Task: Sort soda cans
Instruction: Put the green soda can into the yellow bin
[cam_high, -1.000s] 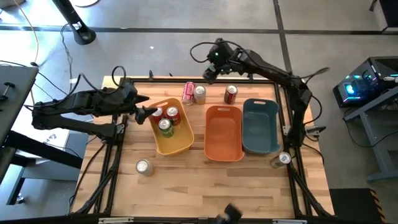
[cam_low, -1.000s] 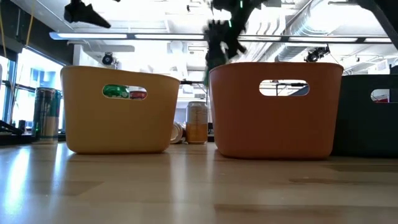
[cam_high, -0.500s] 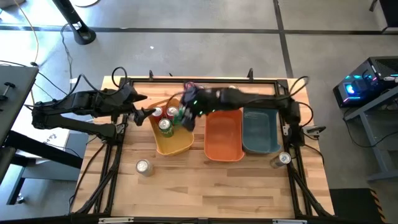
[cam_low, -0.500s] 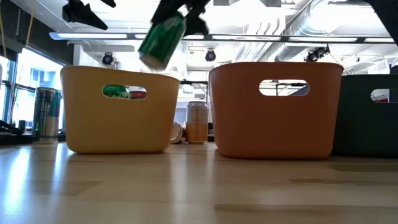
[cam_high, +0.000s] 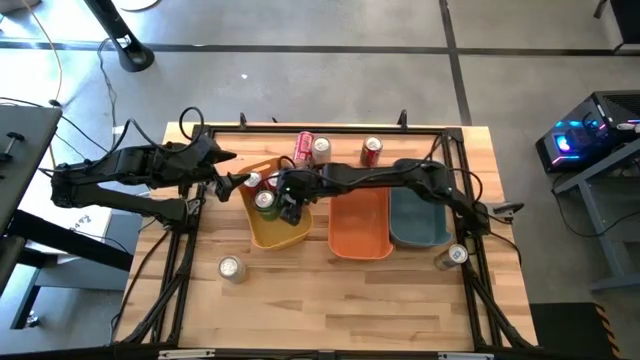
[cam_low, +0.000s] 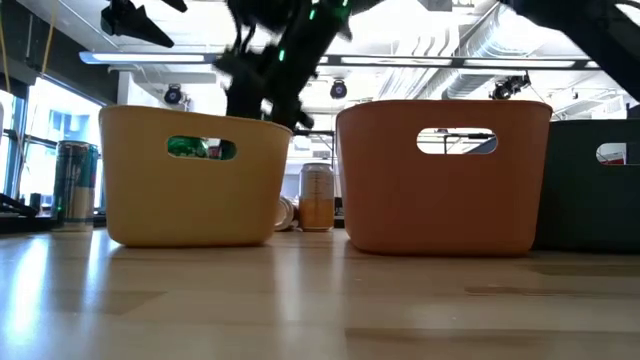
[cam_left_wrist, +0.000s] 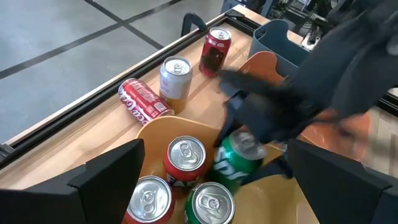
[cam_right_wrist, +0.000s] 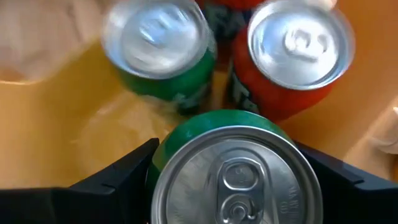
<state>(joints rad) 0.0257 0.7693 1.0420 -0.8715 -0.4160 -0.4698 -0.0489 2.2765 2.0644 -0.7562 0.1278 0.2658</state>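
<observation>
I had the right gripper (cam_high: 289, 203) over the yellow bin (cam_high: 290, 236), jaws closed on a green can (cam_right_wrist: 233, 171) and carrying it down among the cans already inside: another green can (cam_right_wrist: 163, 53) at its eleven o'clock and a red can (cam_right_wrist: 292, 53) at its one o'clock, in the wrist view. The step in hand was the drop into that bin. Next, I judged, I needed to lower the can upright into the free floor space, then open and lift clear without knocking its neighbours.

The left gripper (cam_high: 232, 184) waited at the bin's nine o'clock edge, jaws wide and empty.

Five cans were unsorted: three (cam_high: 319, 150) at the table's twelve o'clock edge, one (cam_high: 231, 268) at seven o'clock, one by the blue bin.
</observation>
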